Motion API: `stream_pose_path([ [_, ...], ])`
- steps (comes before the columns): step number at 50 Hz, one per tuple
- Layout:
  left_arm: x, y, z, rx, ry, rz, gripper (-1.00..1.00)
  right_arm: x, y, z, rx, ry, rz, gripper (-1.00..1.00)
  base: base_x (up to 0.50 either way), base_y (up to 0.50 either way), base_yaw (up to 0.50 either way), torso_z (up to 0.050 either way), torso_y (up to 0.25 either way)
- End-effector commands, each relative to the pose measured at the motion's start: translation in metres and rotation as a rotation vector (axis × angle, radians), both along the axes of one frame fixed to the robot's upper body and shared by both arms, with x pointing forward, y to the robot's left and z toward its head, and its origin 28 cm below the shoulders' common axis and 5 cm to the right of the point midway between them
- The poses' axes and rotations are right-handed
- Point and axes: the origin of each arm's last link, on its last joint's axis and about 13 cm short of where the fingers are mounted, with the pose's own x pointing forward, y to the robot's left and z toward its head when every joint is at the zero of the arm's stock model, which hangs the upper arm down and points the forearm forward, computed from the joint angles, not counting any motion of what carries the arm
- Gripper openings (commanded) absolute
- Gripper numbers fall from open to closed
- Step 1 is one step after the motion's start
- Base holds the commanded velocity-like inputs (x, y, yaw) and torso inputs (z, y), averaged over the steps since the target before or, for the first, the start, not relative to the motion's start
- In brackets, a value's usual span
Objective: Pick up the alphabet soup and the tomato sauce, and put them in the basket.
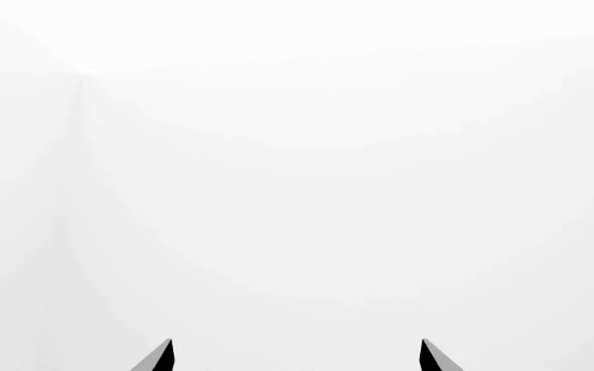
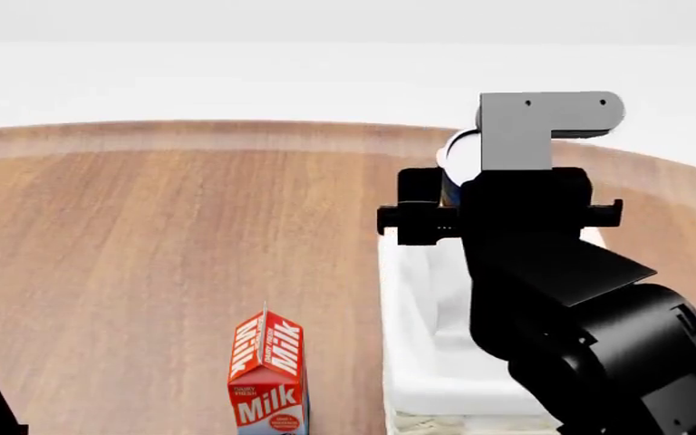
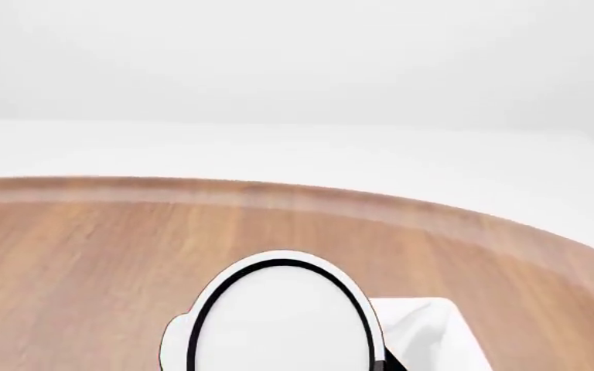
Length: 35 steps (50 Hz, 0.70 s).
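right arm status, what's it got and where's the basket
Right gripper shut on a can, over the basket. Left gripper open, empty. Milk carton beside basket, clear.

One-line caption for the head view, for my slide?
Right arm's black hand holds a pale-lidded can above the white cloth-lined basket on the round wooden table, red milk carton nearby.

**Flat, bright simulator light with washed-out whites**

All 3 views are evenly and brightly lit, with no visible lamp and no glare spots. The left wrist view is almost pure white; only faint grey gradients hint at a wall corner. In the head view the wooden tabletop (image 2: pixel 167 236) shows soft, even tone, paler along its far edge, with hardly any cast shadows. The black right arm (image 2: pixel 565 299) renders as near-featureless dark. Edges are crisp everywhere; no blur or lens distortion appears.
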Motion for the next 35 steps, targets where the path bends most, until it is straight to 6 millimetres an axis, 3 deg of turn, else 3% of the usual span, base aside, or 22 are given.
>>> stream_pose_path([
  [1,0.001,-0.001,-0.002,-0.001,0.002,-0.003,1.0,0.005,-0.008,-0.011,-0.008,0.008,-0.053,-1.0,0.0,0.0,0.0,0.0,0.0],
  [35,0.0,0.001,-0.007,-0.001,0.014,0.003,1.0,0.005,-0.018,-0.053,-0.02,0.102,-0.117,-1.0,0.0,0.0,0.0,0.0,0.001],
])
